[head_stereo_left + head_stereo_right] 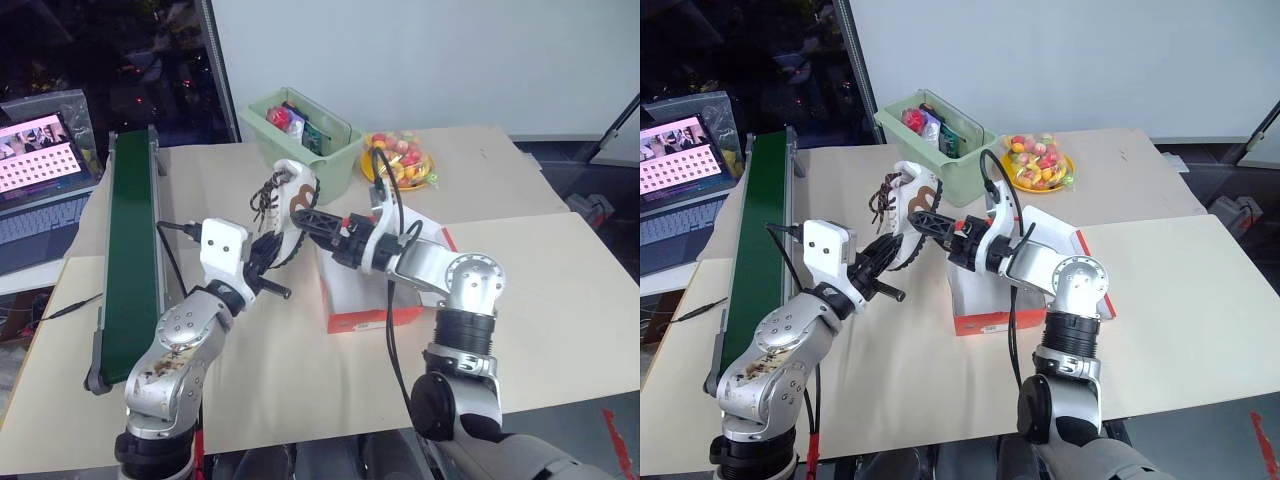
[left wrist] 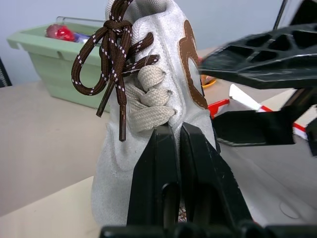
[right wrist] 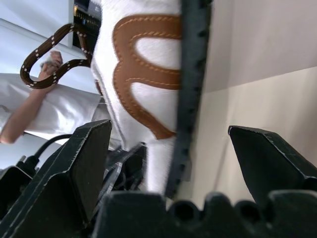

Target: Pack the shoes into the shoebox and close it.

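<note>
Both grippers meet above the table: the left gripper (image 2: 181, 148) is squeezed tight on a white shoe (image 1: 288, 205), holding it up in the air, and the right gripper (image 1: 310, 222) is wide open around it. Just right sits the red shoebox (image 1: 372, 300), green bin (image 1: 305, 140) behind

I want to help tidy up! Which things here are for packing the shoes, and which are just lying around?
For the job:
- shoe, pinched in the left tool
- red shoebox
- right tool, open beside the shoe

Just lying about:
- green bin of bits
- yellow plate of sweets
- green conveyor belt
- laptop
</note>
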`<action>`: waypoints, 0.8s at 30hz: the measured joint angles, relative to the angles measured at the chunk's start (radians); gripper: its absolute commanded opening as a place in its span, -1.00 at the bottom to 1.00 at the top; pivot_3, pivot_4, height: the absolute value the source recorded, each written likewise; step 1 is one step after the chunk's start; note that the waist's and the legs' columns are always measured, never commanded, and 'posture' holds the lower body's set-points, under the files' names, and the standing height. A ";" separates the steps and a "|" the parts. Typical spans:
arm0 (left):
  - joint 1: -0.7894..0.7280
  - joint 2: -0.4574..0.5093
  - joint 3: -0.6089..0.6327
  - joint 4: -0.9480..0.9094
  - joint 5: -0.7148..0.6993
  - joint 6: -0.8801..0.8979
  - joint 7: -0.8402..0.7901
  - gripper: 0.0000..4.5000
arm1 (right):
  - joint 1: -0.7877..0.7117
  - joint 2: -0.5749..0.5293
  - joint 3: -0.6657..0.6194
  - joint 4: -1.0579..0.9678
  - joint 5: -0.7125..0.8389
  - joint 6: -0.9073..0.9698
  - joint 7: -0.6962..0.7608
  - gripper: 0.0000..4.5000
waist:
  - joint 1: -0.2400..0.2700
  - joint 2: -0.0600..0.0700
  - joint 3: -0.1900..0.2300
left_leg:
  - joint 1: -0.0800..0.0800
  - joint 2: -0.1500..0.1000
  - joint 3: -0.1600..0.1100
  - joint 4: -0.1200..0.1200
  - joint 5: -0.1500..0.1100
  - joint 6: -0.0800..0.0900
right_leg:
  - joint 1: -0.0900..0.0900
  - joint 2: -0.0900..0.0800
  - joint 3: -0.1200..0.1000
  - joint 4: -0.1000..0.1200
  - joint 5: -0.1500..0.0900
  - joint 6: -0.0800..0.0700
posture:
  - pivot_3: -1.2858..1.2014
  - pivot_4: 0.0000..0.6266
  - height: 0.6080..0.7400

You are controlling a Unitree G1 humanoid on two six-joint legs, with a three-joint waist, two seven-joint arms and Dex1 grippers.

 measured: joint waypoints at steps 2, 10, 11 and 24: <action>-0.001 0.000 -0.001 0.002 0.000 -0.002 0.000 -0.97 | -0.002 0.000 0.004 0.008 0.000 -0.023 -0.009 1.00 | -0.002 0.000 0.000 | 0.000 0.000 0.000 0.000 0.000 0.000 | 0.000 0.000 0.000 0.000 0.000 0.000 | 0.03 -0.52 1.00; -0.009 0.001 -0.008 0.029 0.000 -0.002 -0.002 -1.00 | -0.002 0.001 0.034 0.038 0.004 -0.093 -0.021 0.21 | -0.019 0.000 0.000 | 0.000 0.002 0.001 0.000 0.000 0.000 | 0.000 0.002 0.000 0.000 0.000 0.000 | 0.03 -0.52 1.00; -0.009 0.002 -0.008 0.030 0.000 -0.002 -0.003 -1.00 | -0.002 0.001 0.039 0.038 0.004 -0.098 -0.021 0.06 | -0.020 0.000 0.000 | 0.000 0.002 0.000 0.000 0.000 0.000 | 0.000 0.002 0.000 0.000 0.000 0.000 | 0.03 -0.52 1.00; -0.021 0.012 0.002 0.024 0.000 -0.041 0.002 -1.00 | -0.002 0.002 0.051 0.031 0.087 -0.151 -0.050 -0.94 | -0.019 0.000 0.000 | 0.000 0.004 0.001 0.000 0.000 0.000 | 0.000 0.003 0.000 0.000 0.000 0.000 | 0.03 -0.52 1.00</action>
